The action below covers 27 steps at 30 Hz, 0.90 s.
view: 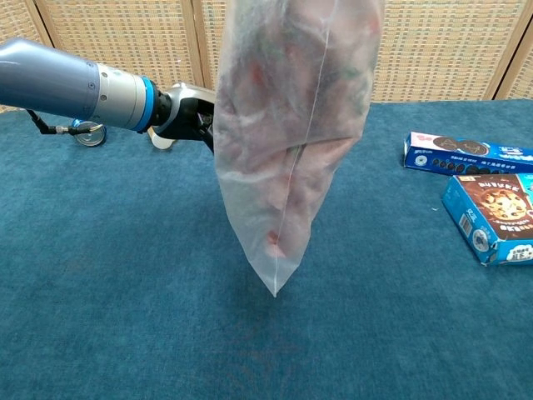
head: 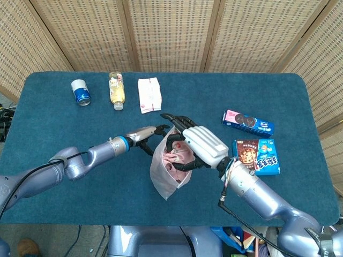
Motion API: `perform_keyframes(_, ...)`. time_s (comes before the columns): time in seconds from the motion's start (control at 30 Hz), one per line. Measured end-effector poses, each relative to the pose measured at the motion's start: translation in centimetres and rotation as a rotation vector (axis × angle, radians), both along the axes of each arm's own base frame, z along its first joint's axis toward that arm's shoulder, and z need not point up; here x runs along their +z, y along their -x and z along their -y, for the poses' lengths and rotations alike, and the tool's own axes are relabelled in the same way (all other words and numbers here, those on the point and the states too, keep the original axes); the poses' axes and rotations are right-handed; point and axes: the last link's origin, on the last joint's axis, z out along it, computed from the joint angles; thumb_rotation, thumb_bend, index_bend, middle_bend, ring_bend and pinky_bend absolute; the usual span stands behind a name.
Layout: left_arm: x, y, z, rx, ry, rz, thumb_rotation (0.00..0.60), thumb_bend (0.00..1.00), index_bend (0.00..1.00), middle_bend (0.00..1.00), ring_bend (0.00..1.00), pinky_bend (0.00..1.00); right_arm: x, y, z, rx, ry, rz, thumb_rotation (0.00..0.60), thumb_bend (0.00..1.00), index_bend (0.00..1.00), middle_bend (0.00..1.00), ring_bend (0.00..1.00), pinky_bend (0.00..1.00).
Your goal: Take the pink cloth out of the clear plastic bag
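Table: a dark teal cloth-covered table (head: 64, 128) carries everything; the front-left and front-middle stretches are bare cloth.
Bag: the clear plastic bag (head: 167, 176) hangs in the air over the table's middle, its pointed bottom corner just above the cloth in the chest view (view: 287, 192).
Bag contents: the pink cloth (head: 174, 158) sits bunched inside, visible through the open mouth from above and as a pink mass through the plastic from the chest.
Left hand: the robot's left hand (head: 146, 135) grips the bag's rim on its left side, fingers closed on the plastic; from the chest (view: 190, 112) it is partly hidden behind the bag.
Right hand: the right hand (head: 194, 145) is at the bag's mouth with dark fingers curled down into it; whether they grasp the cloth cannot be told.
Back edge: a blue and white can (head: 81, 92), a clear bottle of yellowish contents (head: 117, 90) and a white packet (head: 149, 95) stand in a row towards the back-left.
Right edge: a long blue and pink biscuit box (head: 248, 122) lies near a blue cookie box (head: 257, 156); their lettering is too small to read.
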Motion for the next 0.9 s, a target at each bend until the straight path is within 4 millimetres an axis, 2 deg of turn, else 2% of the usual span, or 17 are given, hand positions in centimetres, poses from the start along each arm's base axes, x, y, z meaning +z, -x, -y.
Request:
perform_keyframes(0.27, -0.34, 0.05, 0.01, -0.007, 0.010, -0.012, 0.600, 0.37, 0.49, 0.00, 0.00, 0.00, 0.01, -0.02, 0.02, -0.002, -0.001, 0.002, 0.600, 0.71, 0.73, 0.00, 0.00, 0.00)
perform_keyframes(0.5, -0.52, -0.16, 0.09, -0.009, 0.016, -0.004, 0.600, 0.39, 0.50, 0.00, 0.00, 0.00, 0.10, -0.04, 0.02, -0.002, 0.000, 0.002, 0.600, 0.72, 0.73, 0.00, 0.00, 0.00)
perform_keyframes(0.6, -0.54, -0.24, 0.12, -0.011, 0.018, -0.003, 0.600, 0.43, 0.51, 0.00, 0.00, 0.00, 0.08, -0.01, 0.06, -0.003, -0.001, 0.002, 0.600, 0.72, 0.73, 0.00, 0.00, 0.00)
perform_keyframes(0.77, -0.52, -0.23, 0.17, -0.014, 0.020, -0.005, 0.600, 0.46, 0.59, 0.00, 0.00, 0.00, 0.05, -0.03, 0.03, -0.001, -0.002, 0.003, 0.600, 0.72, 0.73, 0.00, 0.00, 0.00)
perform_keyframes(0.9, -0.49, -0.25, 0.15, -0.013, 0.019, -0.002, 0.600, 0.46, 0.59, 0.00, 0.00, 0.00, 0.03, -0.04, 0.02, -0.001, -0.002, 0.003, 0.600, 0.72, 0.73, 0.00, 0.00, 0.00)
